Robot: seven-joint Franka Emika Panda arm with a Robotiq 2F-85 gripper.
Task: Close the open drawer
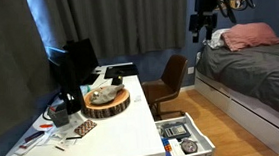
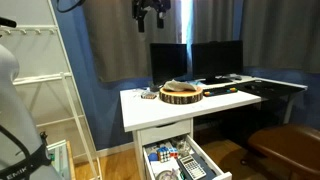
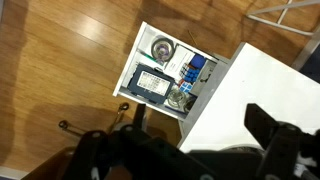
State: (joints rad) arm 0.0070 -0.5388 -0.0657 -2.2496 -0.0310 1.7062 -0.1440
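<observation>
The open drawer (image 1: 184,137) sticks out from under the white desk (image 1: 114,130), full of small items and a dark box. It also shows in an exterior view (image 2: 180,160) and from above in the wrist view (image 3: 165,70). My gripper (image 1: 203,23) hangs high in the air, well above the desk and far from the drawer; it also appears at the top of an exterior view (image 2: 150,12). In the wrist view its two dark fingers (image 3: 185,150) stand wide apart with nothing between them. The drawer's front edge faces the wooden floor.
A round wooden slab (image 1: 106,101) with objects on it lies on the desk, beside dark monitors (image 1: 73,63). A brown chair (image 1: 165,81) stands by the desk. A bed (image 1: 249,64) is across the floor. A white rack (image 2: 40,90) stands beside the desk.
</observation>
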